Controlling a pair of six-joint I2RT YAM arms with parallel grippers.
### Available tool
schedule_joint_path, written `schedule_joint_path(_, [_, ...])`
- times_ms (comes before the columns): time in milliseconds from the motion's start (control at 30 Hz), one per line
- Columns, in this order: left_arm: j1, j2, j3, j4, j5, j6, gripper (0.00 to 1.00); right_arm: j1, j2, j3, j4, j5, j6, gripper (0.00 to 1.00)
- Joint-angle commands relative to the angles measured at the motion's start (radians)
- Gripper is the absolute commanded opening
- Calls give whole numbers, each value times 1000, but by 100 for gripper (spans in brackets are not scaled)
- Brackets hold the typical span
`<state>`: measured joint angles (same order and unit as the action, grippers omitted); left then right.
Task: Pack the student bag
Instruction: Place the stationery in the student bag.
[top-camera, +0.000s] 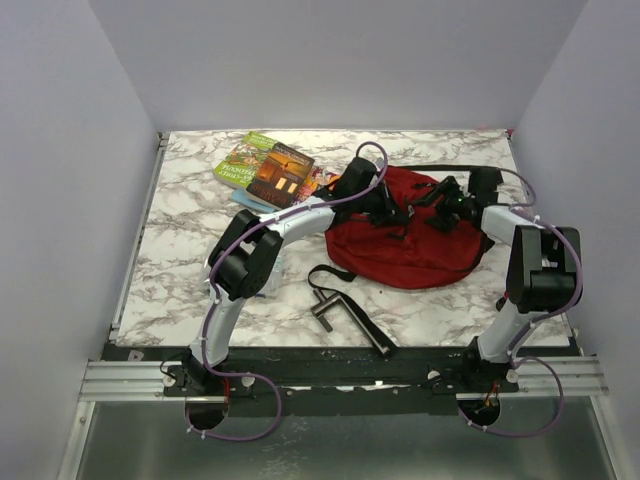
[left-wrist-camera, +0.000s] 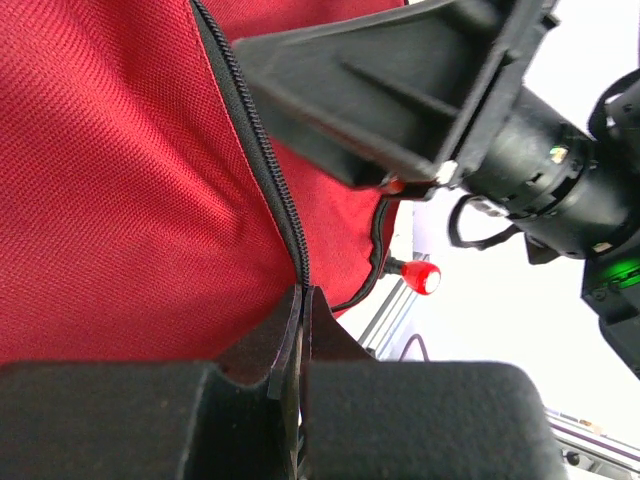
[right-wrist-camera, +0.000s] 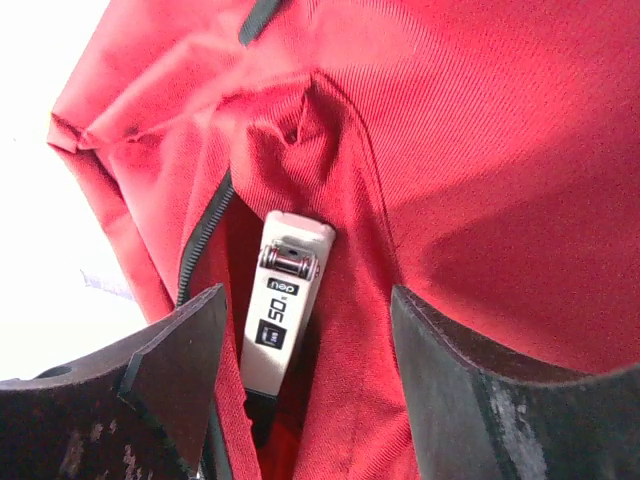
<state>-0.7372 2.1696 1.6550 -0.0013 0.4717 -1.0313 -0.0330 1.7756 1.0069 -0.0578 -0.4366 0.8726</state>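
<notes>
The student bag (top-camera: 420, 250) is dark red and lies right of the table's middle. My left gripper (top-camera: 385, 207) reaches onto its top left. In the left wrist view that gripper (left-wrist-camera: 300, 325) is shut on the bag's (left-wrist-camera: 110, 180) edge, right at the black zipper (left-wrist-camera: 262, 150). My right gripper (top-camera: 443, 200) comes in from the right over the bag's top. The right wrist view shows it (right-wrist-camera: 305, 370) open over the bag's (right-wrist-camera: 480, 130) mouth. A slim white device (right-wrist-camera: 285, 295) with a metal roller lies inside the opening, touching neither finger.
A few books (top-camera: 268, 168) lie at the back left, next to the bag. A black strap (top-camera: 345, 295) with a grey metal piece (top-camera: 323, 308) trails toward the front edge. The two grippers are close together over the bag.
</notes>
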Motion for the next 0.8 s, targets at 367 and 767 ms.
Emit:
schedule_joint_path(367, [-1,21,17,15,56,-33,0,33,59,0,208,-91,39,9])
schedule_joint_path(767, [7,31,18,7,55,-52,0,47,-48,92,-166,161,-190,16])
